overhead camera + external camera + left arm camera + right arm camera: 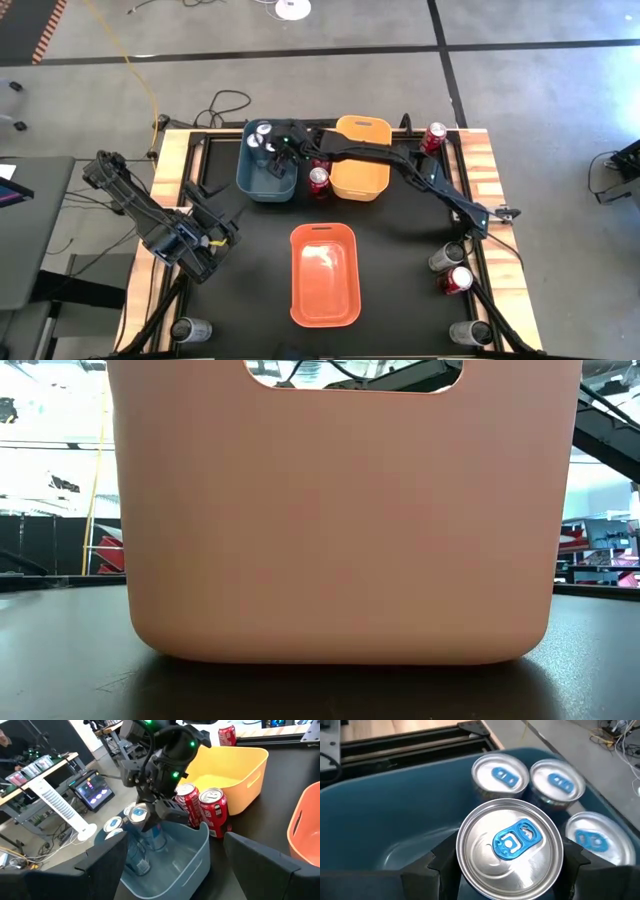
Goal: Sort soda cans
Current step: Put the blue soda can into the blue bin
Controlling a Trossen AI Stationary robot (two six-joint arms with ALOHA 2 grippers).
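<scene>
Right gripper (507,857) clamped on upright blue-tab can (510,847), inside blue bin (380,815). Straight down to release, beside three standing cans (500,775). Left gripper (172,870) agape, empty, far off.

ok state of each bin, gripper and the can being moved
blue bin: holds three upright cans
held can: upright, over the blue bin
right gripper: shut on held can
yellow bin: empty
orange bin: empty
left gripper: waiting at the table's left
</scene>
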